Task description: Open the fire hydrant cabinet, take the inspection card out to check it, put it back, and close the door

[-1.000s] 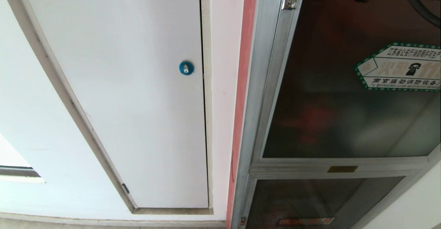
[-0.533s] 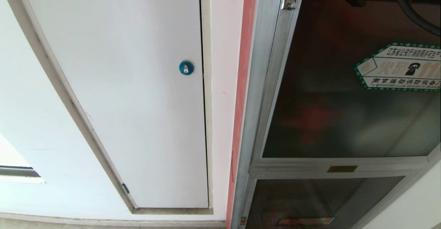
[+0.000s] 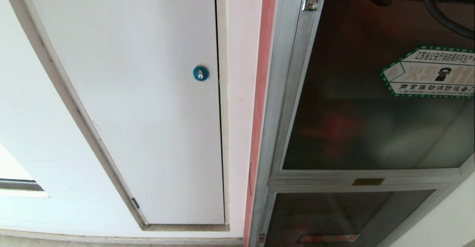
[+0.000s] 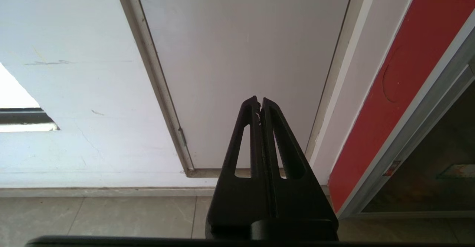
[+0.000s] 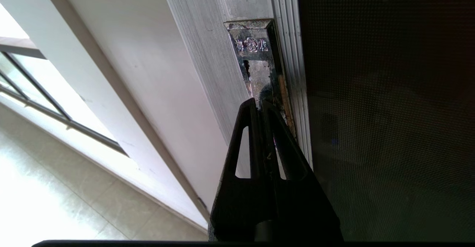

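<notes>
1. Since a second ago, the right arm's black housing and cable at the head view's top edge have shifted slightly leftward toward the latch; the cabinet door has also shifted very slightly left in that view.
2. Opening appears to be the step in hand: the door (image 3: pixel 374 102) sits shut in the fire hydrant cabinet (image 3: pixel 282 91).
3. Right gripper (image 5: pixel 261 104), fingers pressed together and holding nothing, points at the latch (image 5: pixel 256 57) on the door's edge; contact cannot be told.
4. Next, I judge, the tips must catch that latch and pull outward.
5. Left gripper (image 4: pixel 259 100), also closed and empty, hangs before the white door (image 4: pixel 241 54).
6. Brushed, ribbed aluminium frames dark frosted glass bearing a hexagonal sticker (image 3: pixel 430 72); the inspection card is not visible.
</notes>
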Tool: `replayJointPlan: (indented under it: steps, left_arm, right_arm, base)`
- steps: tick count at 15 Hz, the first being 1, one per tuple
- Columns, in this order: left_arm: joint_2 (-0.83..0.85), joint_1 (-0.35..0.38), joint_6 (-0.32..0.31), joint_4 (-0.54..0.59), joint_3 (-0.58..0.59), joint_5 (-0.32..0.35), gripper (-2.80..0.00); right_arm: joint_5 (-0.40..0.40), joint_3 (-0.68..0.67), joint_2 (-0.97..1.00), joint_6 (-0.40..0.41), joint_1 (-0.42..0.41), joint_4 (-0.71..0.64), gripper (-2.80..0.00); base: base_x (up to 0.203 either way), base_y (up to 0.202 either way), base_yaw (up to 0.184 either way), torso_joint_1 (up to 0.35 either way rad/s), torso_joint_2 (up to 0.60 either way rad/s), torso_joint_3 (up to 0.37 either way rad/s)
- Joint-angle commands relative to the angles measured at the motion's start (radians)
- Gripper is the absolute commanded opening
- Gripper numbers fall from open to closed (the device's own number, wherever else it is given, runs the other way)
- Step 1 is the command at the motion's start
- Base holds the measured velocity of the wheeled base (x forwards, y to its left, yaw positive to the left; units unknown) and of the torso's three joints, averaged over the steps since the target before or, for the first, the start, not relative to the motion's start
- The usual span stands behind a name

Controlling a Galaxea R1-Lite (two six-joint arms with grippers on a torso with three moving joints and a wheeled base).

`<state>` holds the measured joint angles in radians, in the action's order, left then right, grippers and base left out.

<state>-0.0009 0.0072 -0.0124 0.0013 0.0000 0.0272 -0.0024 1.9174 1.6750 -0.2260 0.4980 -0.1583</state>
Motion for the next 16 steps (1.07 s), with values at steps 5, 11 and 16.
replayJointPlan:
  steps: [5,11,16]
  left_arm:
    - [0.001,0.0,0.0,0.0,0.0,0.0,-2.8]
    - [0.001,0.0,0.0,0.0,0.0,0.0,-2.8]
    - [0.001,0.0,0.0,0.0,0.0,0.0,-2.8]
  right_arm:
    - [-0.002,0.002,0.015,-0.001,-0.016,-0.001,-2.8]
    - [-0.002,0.012,0.03,0.0,-0.018,-0.003,-2.8]
    - [-0.002,0.017,0.032,0.0,-0.018,-0.004,-2.8]
  base:
    - [0.0,0.0,0.0,0.0,0.0,0.0]
    - [0.0,0.0,0.0,0.0,0.0,0.0]
    - [0.0,0.0,0.0,0.0,0.0,0.0]
